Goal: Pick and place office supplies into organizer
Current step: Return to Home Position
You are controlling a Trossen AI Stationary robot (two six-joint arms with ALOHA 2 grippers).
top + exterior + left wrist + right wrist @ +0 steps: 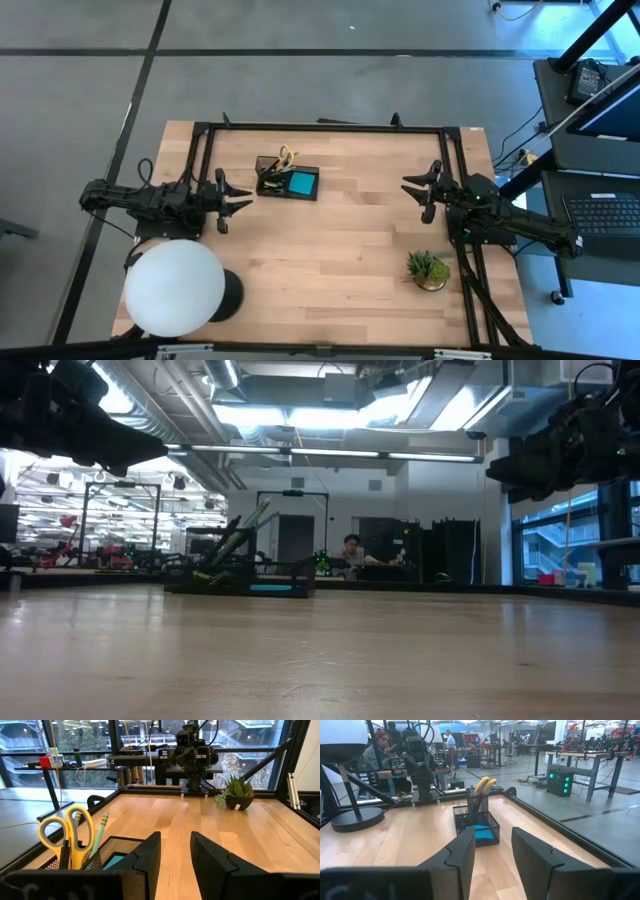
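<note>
Black mesh rectangular desk organizer (287, 182) on light wooden table (340, 250), toward far edge, between arms, nearer left one. Yellow-handled scissors (287, 156) stand upright in its taller cup section, green pencil (101, 830) beside them. Blue square note pad (302, 183) lies flat in adjoining low compartment. Left gripper (243, 197) hovers just left of organizer, fingers parted, nothing held. Right gripper (410, 190) well apart at right, fingers spread, empty. Small green potted plant (428, 268) near right arm. Big white globe lamp (175, 287) near left arm.
</note>
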